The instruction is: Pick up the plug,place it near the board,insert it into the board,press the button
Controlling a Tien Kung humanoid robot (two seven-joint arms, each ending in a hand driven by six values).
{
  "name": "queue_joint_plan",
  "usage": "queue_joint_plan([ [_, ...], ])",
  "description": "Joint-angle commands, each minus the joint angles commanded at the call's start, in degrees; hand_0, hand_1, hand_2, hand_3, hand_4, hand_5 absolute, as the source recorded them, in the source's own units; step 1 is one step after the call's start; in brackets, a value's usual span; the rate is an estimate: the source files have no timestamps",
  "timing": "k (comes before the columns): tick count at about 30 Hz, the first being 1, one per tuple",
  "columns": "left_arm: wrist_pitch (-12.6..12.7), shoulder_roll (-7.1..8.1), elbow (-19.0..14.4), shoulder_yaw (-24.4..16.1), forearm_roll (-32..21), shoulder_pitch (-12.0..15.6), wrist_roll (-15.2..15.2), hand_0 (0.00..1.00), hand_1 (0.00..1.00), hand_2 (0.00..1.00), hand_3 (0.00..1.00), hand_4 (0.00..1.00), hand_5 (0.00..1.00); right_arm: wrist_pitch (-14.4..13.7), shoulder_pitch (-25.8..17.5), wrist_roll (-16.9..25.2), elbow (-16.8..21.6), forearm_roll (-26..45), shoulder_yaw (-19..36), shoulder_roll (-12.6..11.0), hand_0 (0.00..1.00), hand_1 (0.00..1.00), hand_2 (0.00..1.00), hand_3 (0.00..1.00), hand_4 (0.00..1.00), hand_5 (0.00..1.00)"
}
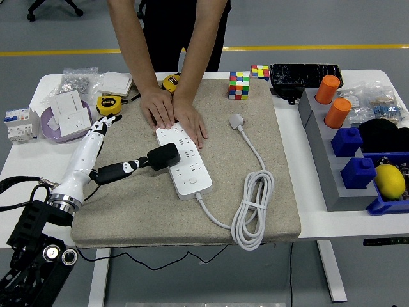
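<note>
Sitting on the left edge of the white power strip (185, 164), the black plug (163, 156) lies right of the left hand (96, 144), whose open fingers hold nothing

Bright, even overhead light; soft shadows under the person's hands (172, 112); sharp focus throughout, slight glare on the white table (29, 173)
</note>
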Motion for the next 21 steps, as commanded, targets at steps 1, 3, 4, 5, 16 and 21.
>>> queue_joint_plan([
  [1,0.0,-0.04,0.0,-0.1,-1.8,0.2,-0.2,0.998,0.998,0.998,0.998,0.998,0.679,0.0,0.0,0.0,0.0,0.0,0.0,0.0,0.858,0.849,0.823,0.847,0.998,0.998],
  [3,0.3,0.11,-0.4,0.0,-1.8,0.6,0.0,0.998,0.998,0.998,0.998,0.998,0.679,0.1,0.0,0.1,0.0,-0.2,-0.2,0.1,0.858,0.849,0.823,0.847,0.998,0.998],
  [4,0.6,0.26,-0.6,0.2,-0.1,0.7,0.1,0.998,0.998,0.998,0.998,0.998,0.679,0.1,-0.1,0.1,0.0,-0.3,-0.3,0.1,0.858,0.849,0.823,0.847,0.998,0.998],
  [5,0.8,0.48,-0.8,0.7,1.6,0.6,0.3,0.998,0.998,0.998,0.998,0.998,0.679,0.2,-0.2,0.1,0.0,-0.3,-0.5,0.1,0.858,0.849,0.823,0.847,0.998,0.998],
  [16,-0.1,2.1,-0.7,9.8,6.2,-1.4,3.6,0.345,0.307,0.324,0.857,0.854,0.436,0.3,-0.6,0.3,0.0,-0.5,-0.4,0.0,0.859,0.85,0.824,0.846,0.998,0.998],
  [21,-3.3,2.41,-0.7,11.0,6.0,-2.1,5.1,0.233,0.093,0.175,0.73,0.473,0.125,0.4,-0.5,0.5,0.0,-0.2,-0.9,-0.1,0.86,0.85,0.824,0.844,0.998,0.998],
])
